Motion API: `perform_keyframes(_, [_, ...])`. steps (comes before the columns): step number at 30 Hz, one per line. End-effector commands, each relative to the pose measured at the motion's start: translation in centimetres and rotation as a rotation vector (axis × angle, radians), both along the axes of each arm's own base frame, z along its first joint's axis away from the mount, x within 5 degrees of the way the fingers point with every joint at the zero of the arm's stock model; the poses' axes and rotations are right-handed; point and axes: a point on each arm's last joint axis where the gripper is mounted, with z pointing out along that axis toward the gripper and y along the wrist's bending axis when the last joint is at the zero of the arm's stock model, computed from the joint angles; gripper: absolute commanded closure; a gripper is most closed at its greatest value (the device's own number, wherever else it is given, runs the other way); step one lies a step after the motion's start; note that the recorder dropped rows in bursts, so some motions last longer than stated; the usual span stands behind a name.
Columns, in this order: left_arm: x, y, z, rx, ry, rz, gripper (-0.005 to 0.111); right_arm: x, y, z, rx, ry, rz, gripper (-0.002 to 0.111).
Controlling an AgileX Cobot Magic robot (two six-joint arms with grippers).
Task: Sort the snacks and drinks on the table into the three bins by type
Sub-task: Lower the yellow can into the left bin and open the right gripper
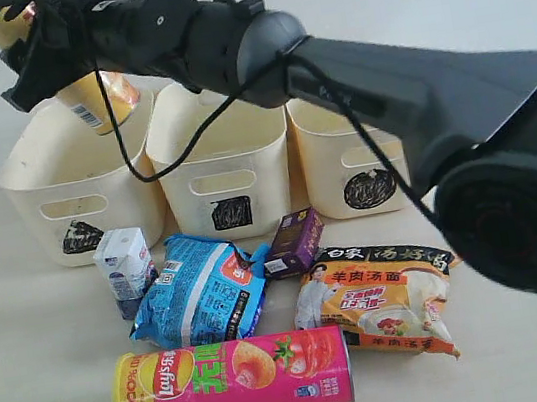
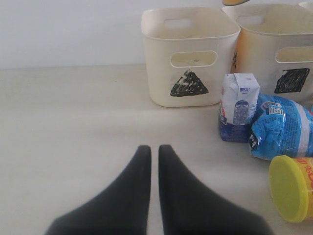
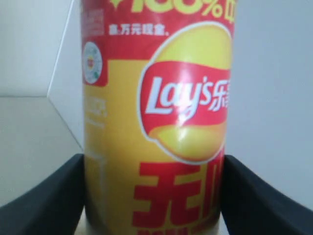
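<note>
— One tube (image 1: 100, 103) hangs tilted, lower end just above the triangle bin (image 1: 29, 191), right tool (image 3: 155, 196) clamped on it.
— Left tool (image 2: 153, 166)?
— Together, empty, over the surface near that bin.

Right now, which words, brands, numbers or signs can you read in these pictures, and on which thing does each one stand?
"Lay's", "100%", "无": yellow-red tube
"Lay's": pink tube
"羊肉汤面": orange packet
Scribbled triangle: left bin
Scribbled square: middle bin
Scribbled circle: right bin
Too small to read: print on the blue packet, white carton, purple carton
</note>
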Motion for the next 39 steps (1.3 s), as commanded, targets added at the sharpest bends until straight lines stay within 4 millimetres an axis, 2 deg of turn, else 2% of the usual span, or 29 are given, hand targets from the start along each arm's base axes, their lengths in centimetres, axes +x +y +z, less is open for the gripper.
perform_keyframes(1, [0.0, 0.0, 0.0, -0.009, -0.003, 0.0, 0.102, 1.2, 0.8, -0.8, 0.067, -0.036, -0.031, 0.109])
perform_keyframes(9, [0.0, 0.0, 0.0, -0.009, -0.003, 0.0, 0.102, 3.0, 1.5, -4.2, 0.229, -0.011, -0.104, 0.109])
perform_keyframes(14, [0.0, 0.0, 0.0, -0.009, -0.003, 0.0, 0.102, 3.7, 1.2, -5.7, 0.374, 0.092, -0.156, 0.108])
perform_keyframes(17, [0.0, 0.0, 0.0, -0.009, -0.003, 0.0, 0.102, 3.9, 1.2, -5.9, 0.386, 0.089, -0.167, 0.096])
perform_keyframes(18, [0.0, 0.0, 0.0, -0.009, -0.003, 0.0, 0.102, 4.0, 1.1, -6.1, 0.392, 0.093, -0.174, 0.082])
perform_keyframes(21, [0.0, 0.0, 0.0, -0.009, -0.003, 0.0, 0.102, 4.4, 0.7, -6.2, 0.43, 0.12, -0.184, 0.06])
perform_keyframes(28, [0.0, 0.0, 0.0, -0.009, -0.003, 0.0, 0.102, 4.5, 0.6, -6.2, 0.442, 0.122, -0.189, 0.043])
perform_keyframes(34, [0.0, 0.0, 0.0, -0.009, -0.003, 0.0, 0.102, 4.5, 0.6, -6.4, 0.427, 0.111, -0.189, 0.04])
perform_keyframes(37, [0.0, 0.0, 0.0, -0.009, -0.003, 0.0, 0.102, 4.6, 0.7, -6.8, 0.422, 0.115, -0.19, 0.033])
perform_keyframes(39, [0.0, 0.0, 0.0, -0.009, -0.003, 0.0, 0.102, 4.6, 0.6, -6.7, 0.423, 0.114, -0.192, 0.033])
